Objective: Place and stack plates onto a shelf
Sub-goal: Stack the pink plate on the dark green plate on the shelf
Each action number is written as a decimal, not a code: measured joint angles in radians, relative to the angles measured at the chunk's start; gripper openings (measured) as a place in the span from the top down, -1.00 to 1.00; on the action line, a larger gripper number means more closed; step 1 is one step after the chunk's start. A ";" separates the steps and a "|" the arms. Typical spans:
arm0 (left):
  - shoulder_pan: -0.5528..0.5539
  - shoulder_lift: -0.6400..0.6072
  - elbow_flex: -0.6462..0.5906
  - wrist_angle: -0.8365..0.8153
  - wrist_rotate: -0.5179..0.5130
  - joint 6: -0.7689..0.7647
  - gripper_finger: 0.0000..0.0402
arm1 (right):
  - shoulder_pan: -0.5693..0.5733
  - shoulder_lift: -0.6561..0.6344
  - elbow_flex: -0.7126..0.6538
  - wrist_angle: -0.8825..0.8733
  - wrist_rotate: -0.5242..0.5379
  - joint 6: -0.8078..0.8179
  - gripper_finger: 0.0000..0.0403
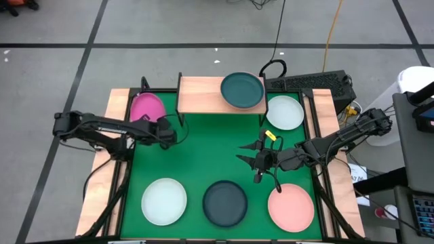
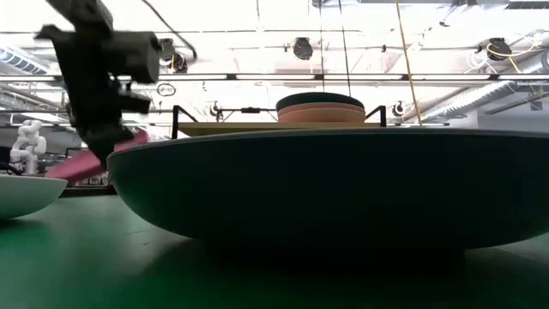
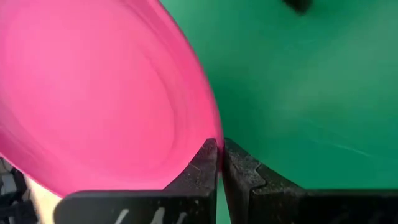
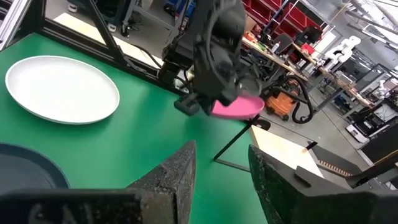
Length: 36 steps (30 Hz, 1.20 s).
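A magenta plate (image 3: 93, 93) hangs tilted above the far left of the green mat (image 1: 196, 156), with my left gripper (image 3: 217, 146) shut on it; the high view shows the plate (image 1: 147, 107) left of the shelf (image 1: 203, 95). The wooden shelf carries a stack of plates topped by a dark teal one (image 1: 242, 90), salmon ones beneath (image 2: 320, 112). My right gripper (image 4: 221, 165) waits open over the mat's right half, holding nothing. Resting flat on the mat are a white plate (image 1: 285, 112), a pale mint plate (image 1: 164, 201), a dark teal plate (image 1: 225, 202) and a salmon plate (image 1: 291, 207). My left gripper pinches the magenta plate's rim (image 3: 208, 134) between its two fingers, one above and one below the edge. The fingers slant downward at the rim. The plate is lifted clear of the mat and tilted (image 2: 103, 159), reaching away from the fingertips.
Black metal frame bars (image 1: 129, 163) run along the mat's left and right sides. A keyboard (image 1: 308, 83) lies behind the shelf at the far right. The shelf's left half (image 1: 196, 95) is bare wood. The mat's middle holds no plates.
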 joint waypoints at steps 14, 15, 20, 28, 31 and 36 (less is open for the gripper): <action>-0.330 -0.058 0.347 -0.294 -0.327 -0.132 0.95 | 0.052 0.000 0.000 0.131 -0.001 0.053 0.34; -0.327 -0.055 0.367 -0.275 -0.351 -0.087 0.95 | 0.061 -0.004 0.000 0.174 -0.001 0.049 0.34; -0.270 -0.050 0.437 -0.031 -0.420 0.317 0.95 | 0.113 -0.057 0.001 0.303 -0.001 -0.038 0.34; -0.105 -0.017 0.443 0.650 -0.155 1.169 0.96 | 0.146 -0.173 0.001 0.324 0.002 -0.031 0.34; -0.038 0.026 0.441 0.777 -0.019 1.377 0.96 | 0.154 -0.200 0.001 0.323 0.002 -0.021 0.34; 0.075 0.127 0.441 0.945 0.233 1.541 0.96 | 0.163 -0.223 0.001 0.318 0.002 -0.028 0.34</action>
